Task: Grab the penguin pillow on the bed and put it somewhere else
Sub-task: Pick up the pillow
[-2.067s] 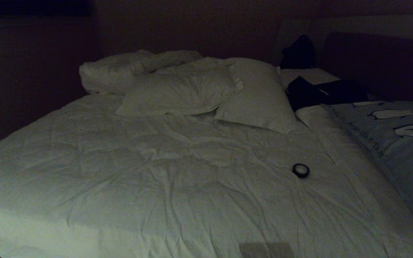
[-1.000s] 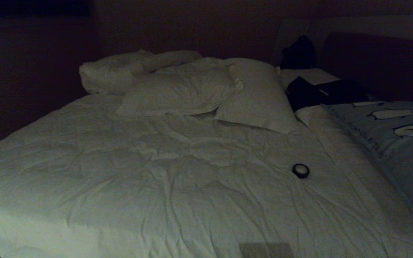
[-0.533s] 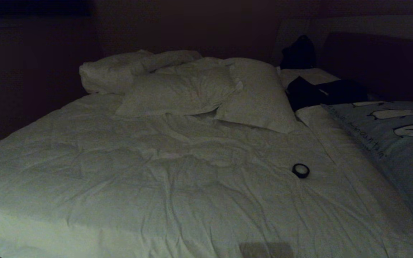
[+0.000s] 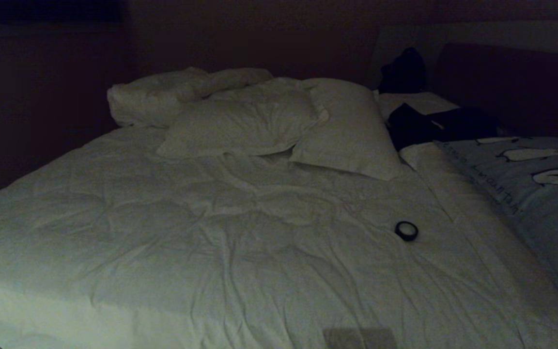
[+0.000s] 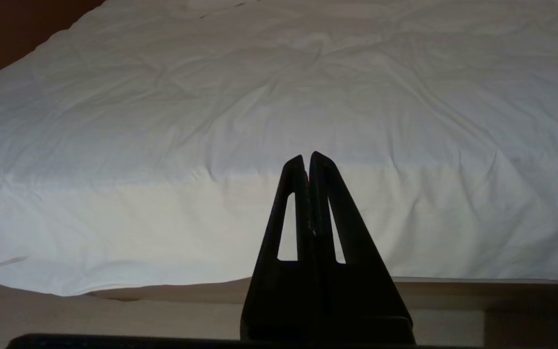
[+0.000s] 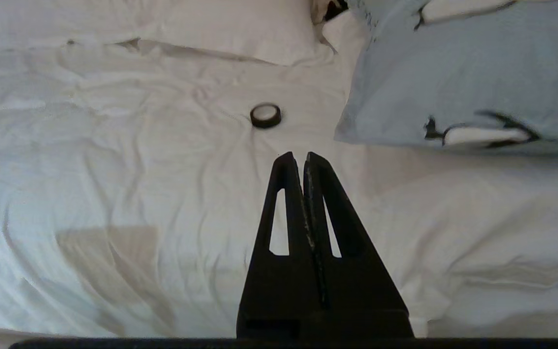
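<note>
The penguin pillow (image 4: 540,194) lies on the right side of the bed (image 4: 240,242), light blue-grey with black-and-white penguins and black lettering along its inner edge. In the right wrist view the penguin pillow (image 6: 458,77) fills the far right, and my right gripper (image 6: 298,155) hangs shut and empty over the white duvet (image 6: 129,160), short of the pillow's near corner. My left gripper (image 5: 306,156) is shut and empty, low in front of the bed's (image 5: 240,116) near edge. Neither arm shows in the head view.
A small black tape roll (image 4: 406,230) lies on the duvet left of the penguin pillow; the right wrist view shows the tape roll (image 6: 265,116) ahead of the fingers. White pillows (image 4: 279,121) pile at the head. Dark clothing (image 4: 434,126) lies before the headboard (image 4: 516,82).
</note>
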Controlling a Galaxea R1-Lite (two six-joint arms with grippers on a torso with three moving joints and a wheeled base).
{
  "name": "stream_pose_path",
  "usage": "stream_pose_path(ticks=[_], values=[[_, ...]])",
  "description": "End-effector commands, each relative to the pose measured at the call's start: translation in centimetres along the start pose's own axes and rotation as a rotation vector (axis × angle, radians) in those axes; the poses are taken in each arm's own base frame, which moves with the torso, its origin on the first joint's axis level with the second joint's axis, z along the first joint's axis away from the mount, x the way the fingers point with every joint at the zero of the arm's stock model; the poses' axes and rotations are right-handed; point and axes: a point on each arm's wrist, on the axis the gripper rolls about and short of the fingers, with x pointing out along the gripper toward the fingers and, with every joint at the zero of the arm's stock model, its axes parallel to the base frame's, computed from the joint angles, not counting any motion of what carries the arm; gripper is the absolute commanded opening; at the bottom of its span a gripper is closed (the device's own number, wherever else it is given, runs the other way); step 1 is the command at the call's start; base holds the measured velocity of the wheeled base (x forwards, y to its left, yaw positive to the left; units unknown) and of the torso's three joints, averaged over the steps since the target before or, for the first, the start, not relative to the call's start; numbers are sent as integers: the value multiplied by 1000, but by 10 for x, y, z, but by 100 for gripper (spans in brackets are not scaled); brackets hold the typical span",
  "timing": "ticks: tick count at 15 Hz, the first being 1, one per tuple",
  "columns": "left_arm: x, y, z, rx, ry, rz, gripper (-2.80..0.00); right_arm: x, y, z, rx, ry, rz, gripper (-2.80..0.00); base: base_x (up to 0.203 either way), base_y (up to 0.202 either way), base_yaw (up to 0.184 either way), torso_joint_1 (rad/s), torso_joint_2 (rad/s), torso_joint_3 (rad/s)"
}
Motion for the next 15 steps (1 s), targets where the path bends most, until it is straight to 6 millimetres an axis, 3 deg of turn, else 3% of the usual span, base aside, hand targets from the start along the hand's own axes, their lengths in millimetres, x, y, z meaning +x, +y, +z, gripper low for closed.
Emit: stream_pose_path(ticks=[1,6,8,15], values=[[0,0,0,1,0,1,-280,3,0,-9,-2,29,1,-280,0,0,0,0,0,0],[0,0,-1,1,1,0,-280,5,0,-16,4,54,-3,-280,0,0,0,0,0,0],[0,0,-1,1,1,0,-280,8,0,-30,-6,103,-3,-280,0,0,0,0,0,0],[0,0,0,1,0,0,-280,9,0,-31,-11,71,4,-280,0,0,0,0,0,0]])
